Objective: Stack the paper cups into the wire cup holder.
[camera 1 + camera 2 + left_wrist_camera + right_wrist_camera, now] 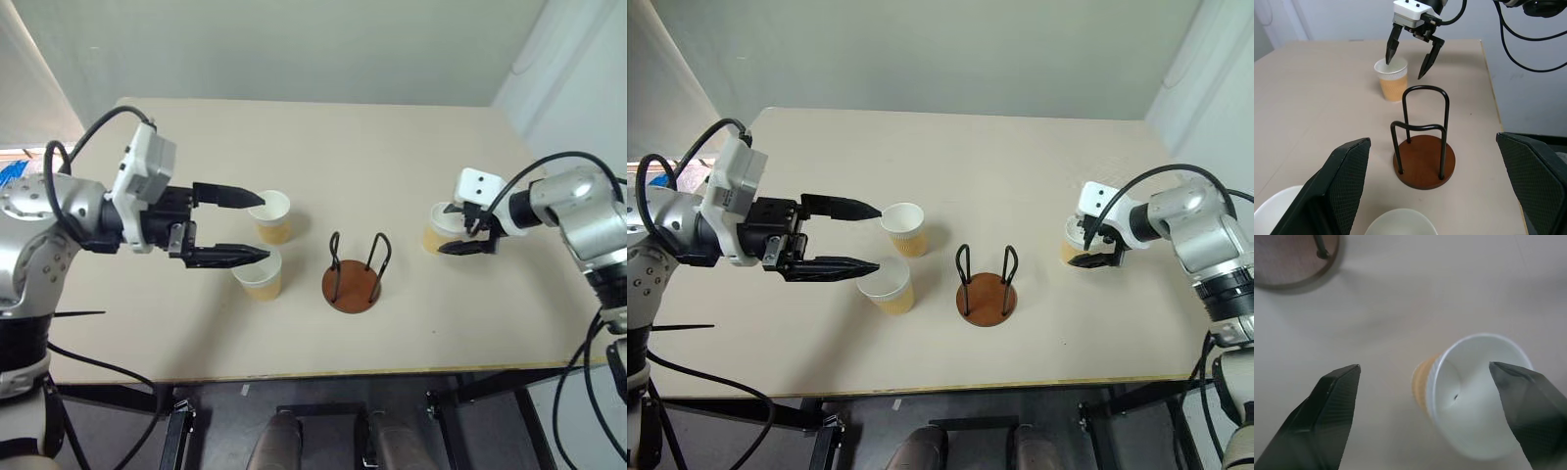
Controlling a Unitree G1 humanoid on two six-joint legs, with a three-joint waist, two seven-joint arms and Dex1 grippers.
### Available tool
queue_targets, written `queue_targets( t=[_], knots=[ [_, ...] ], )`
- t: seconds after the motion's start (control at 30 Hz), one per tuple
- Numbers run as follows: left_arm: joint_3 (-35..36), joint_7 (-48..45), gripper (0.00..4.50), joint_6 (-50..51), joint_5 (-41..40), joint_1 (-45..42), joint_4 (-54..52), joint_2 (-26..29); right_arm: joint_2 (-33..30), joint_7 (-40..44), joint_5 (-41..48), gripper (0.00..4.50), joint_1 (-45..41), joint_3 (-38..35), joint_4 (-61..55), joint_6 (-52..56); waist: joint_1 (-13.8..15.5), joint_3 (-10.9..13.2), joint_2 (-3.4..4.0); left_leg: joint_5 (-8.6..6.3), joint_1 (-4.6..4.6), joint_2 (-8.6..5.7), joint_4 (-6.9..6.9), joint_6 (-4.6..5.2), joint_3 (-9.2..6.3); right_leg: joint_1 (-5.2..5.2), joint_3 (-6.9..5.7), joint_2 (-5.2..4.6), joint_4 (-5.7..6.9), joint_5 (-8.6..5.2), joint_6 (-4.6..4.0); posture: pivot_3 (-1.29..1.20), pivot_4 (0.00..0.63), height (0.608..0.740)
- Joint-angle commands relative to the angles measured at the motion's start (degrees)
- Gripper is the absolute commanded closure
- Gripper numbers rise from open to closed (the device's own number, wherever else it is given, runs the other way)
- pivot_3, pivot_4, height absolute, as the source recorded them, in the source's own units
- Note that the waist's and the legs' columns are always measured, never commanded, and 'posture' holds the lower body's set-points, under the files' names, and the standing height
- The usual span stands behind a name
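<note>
Three tan-sided, white-rimmed paper cups point(271, 216) upright on bench point(392, 147); left pincer point(257, 225) and right pincer point(1407, 61) gape, holding nothing.

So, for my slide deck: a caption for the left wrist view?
Right tool open over a paper cup, one finger inside its rim, behind the empty wire cup holder.
</note>
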Motion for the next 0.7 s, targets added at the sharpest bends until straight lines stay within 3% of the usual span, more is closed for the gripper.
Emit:
queue_targets(
  t=[0.03,0.33,0.53,0.7],
  knots=[
    [1.42,0.28,0.00,-0.73,-0.03,-0.15,-0.45,0.01,0.59,1.00,-2.92,1.31,-1.62,0.32,1.49,-2.86,0.08,0.00,0.00,0.00,0.00,0.00,0.00,0.00,0.00,0.00,0.00,0.00,0.00,0.00,0.00,0.00,0.150,0.740],
    [1.19,0.18,0.00,-1.41,0.47,0.18,0.35,-0.10,1.70,2.83,-6.57,4.48,-1.48,-0.22,4.48,-5.81,0.13,0.01,0.01,-0.01,-0.01,-0.01,0.00,-0.02,0.01,0.00,-0.01,-0.05,0.01,0.00,-0.05,0.00,0.150,0.740],
    [1.11,-0.57,0.00,-1.64,0.44,0.33,0.30,-0.26,0.12,4.79,-4.97,4.48,-2.92,-3.14,2.70,-4.05,0.12,0.01,0.01,-0.01,-0.01,-0.01,0.00,-0.03,0.01,0.00,-0.01,-0.05,0.01,0.00,-0.06,0.00,0.150,0.740],
    [1.67,-1.18,0.00,-0.43,-1.14,-0.29,0.64,-0.66,-2.75,10.78,0.08,4.48,-7.27,-7.10,-8.11,3.72,0.09,0.08,0.12,-0.02,-0.03,-0.01,-0.04,-0.04,0.03,-0.02,-0.01,-0.05,0.00,-0.09,-0.21,0.00,0.150,0.740]
  ],
)
